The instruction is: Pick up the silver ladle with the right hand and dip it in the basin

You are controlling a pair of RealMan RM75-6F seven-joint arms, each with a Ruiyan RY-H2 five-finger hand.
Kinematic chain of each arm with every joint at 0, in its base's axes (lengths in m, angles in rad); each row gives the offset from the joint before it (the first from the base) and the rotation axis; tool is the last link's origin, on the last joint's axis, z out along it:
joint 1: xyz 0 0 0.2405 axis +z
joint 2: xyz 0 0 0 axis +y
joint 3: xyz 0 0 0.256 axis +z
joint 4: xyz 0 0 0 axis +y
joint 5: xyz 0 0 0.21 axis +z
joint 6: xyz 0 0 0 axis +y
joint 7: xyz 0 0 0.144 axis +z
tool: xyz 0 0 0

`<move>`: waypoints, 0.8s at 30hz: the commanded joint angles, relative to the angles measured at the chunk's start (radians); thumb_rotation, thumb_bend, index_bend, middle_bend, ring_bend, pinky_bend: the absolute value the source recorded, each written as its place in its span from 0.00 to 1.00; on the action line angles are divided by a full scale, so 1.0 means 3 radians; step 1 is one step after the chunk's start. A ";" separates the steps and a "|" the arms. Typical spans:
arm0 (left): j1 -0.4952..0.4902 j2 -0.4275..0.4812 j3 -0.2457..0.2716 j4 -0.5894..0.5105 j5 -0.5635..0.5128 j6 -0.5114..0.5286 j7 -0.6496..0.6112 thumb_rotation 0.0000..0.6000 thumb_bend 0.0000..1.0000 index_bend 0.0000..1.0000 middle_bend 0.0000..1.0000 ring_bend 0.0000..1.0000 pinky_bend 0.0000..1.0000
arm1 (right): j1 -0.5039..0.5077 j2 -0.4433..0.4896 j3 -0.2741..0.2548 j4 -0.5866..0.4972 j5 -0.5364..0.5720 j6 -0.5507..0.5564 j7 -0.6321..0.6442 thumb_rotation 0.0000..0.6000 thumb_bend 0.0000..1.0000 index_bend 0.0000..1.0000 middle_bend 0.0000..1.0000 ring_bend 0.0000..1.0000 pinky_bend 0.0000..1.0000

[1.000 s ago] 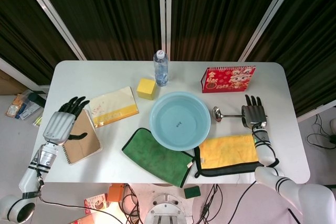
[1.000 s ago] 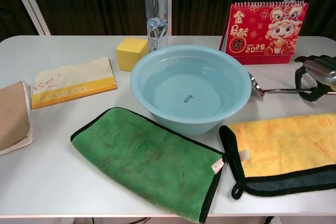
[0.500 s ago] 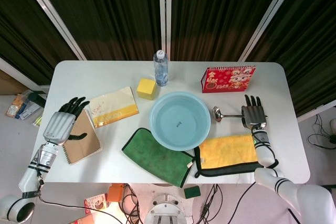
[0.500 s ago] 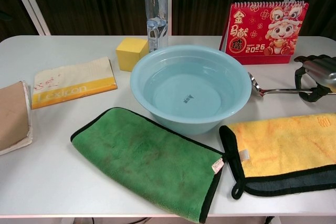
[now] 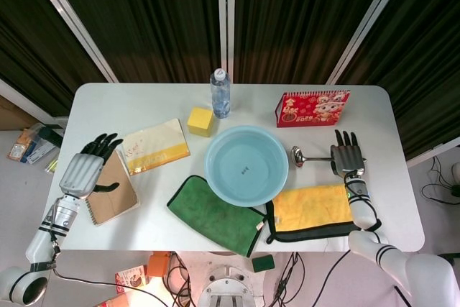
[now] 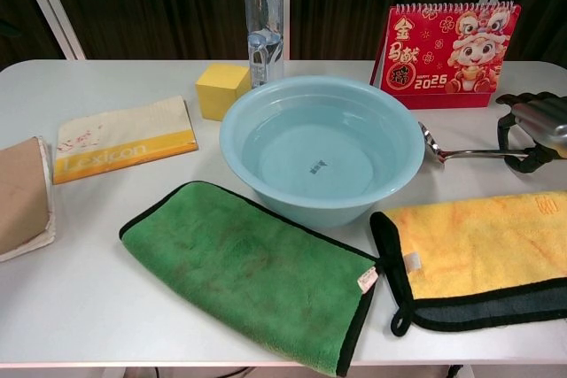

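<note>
The silver ladle (image 5: 297,154) (image 6: 462,155) lies flat on the white table just right of the light blue basin (image 5: 215,177) (image 6: 310,210), its bowl toward the basin and its handle pointing right. My right hand (image 5: 348,156) (image 6: 536,126) sits over the far end of the handle, fingers stretched out flat. Its thumb curves down beside the handle, and no closed grip shows. The basin holds shallow water. My left hand (image 5: 86,167) hovers with spread fingers over a brown notebook (image 5: 115,192) at the table's left edge. It holds nothing and is outside the chest view.
A yellow cloth (image 5: 313,210) (image 6: 478,250) lies in front of the ladle and a green cloth (image 5: 215,213) (image 6: 252,272) in front of the basin. Behind stand a red calendar (image 5: 312,108) (image 6: 450,50), a water bottle (image 5: 220,93) (image 6: 264,15) and a yellow block (image 5: 200,121) (image 6: 221,88). A booklet (image 5: 154,146) lies left.
</note>
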 commanded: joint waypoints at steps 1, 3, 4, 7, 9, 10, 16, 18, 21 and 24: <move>-0.0001 0.0000 0.0000 -0.0001 -0.0001 -0.0002 0.0001 1.00 0.10 0.12 0.05 0.04 0.19 | -0.0001 -0.0003 0.0001 0.0008 -0.0006 0.0000 0.0002 1.00 0.43 0.43 0.00 0.00 0.00; -0.0003 0.0001 0.0000 -0.0001 -0.0002 -0.0005 0.0003 1.00 0.10 0.12 0.05 0.03 0.19 | -0.0002 -0.0007 0.0001 0.0015 -0.0011 -0.0001 0.0005 1.00 0.43 0.43 0.00 0.00 0.00; -0.0004 0.0001 0.0001 -0.0002 -0.0003 -0.0008 0.0004 1.00 0.10 0.12 0.05 0.04 0.19 | -0.0002 -0.0009 0.0001 0.0019 -0.0013 -0.0004 0.0007 1.00 0.43 0.43 0.00 0.00 0.00; -0.0006 0.0000 -0.0001 -0.0001 -0.0008 -0.0011 0.0004 1.00 0.10 0.12 0.05 0.03 0.19 | -0.0005 -0.0027 0.0006 0.0045 -0.0015 0.0008 -0.0003 1.00 0.43 0.45 0.00 0.00 0.00; -0.0006 -0.0002 -0.0002 0.0001 -0.0010 -0.0012 0.0000 1.00 0.10 0.12 0.05 0.04 0.19 | -0.0009 -0.0048 0.0011 0.0067 -0.0017 0.0020 0.0003 1.00 0.43 0.49 0.01 0.00 0.00; -0.0006 -0.0002 -0.0002 0.0002 -0.0010 -0.0012 -0.0002 1.00 0.10 0.12 0.05 0.03 0.19 | -0.0011 -0.0055 0.0012 0.0076 -0.0020 0.0023 0.0009 1.00 0.43 0.51 0.01 0.00 0.00; -0.0001 0.0000 0.0001 0.0010 -0.0009 -0.0007 -0.0014 1.00 0.10 0.12 0.05 0.04 0.19 | -0.0028 -0.0100 0.0036 0.0129 -0.0069 0.0134 0.0130 1.00 0.44 0.66 0.06 0.00 0.00; 0.0000 0.0001 0.0001 0.0013 -0.0012 -0.0007 -0.0021 1.00 0.10 0.12 0.05 0.04 0.19 | -0.0038 -0.0103 0.0044 0.0135 -0.0100 0.0190 0.0215 1.00 0.46 0.70 0.09 0.00 0.00; -0.0001 0.0000 0.0001 0.0018 -0.0009 -0.0007 -0.0029 1.00 0.10 0.12 0.05 0.04 0.19 | -0.0054 -0.0095 0.0044 0.0148 -0.0164 0.0274 0.0360 1.00 0.47 0.77 0.13 0.00 0.00; -0.0002 -0.0002 0.0002 0.0019 -0.0001 -0.0004 -0.0032 1.00 0.10 0.12 0.05 0.04 0.19 | -0.0075 -0.0082 0.0044 0.0158 -0.0231 0.0370 0.0515 1.00 0.48 0.81 0.17 0.00 0.00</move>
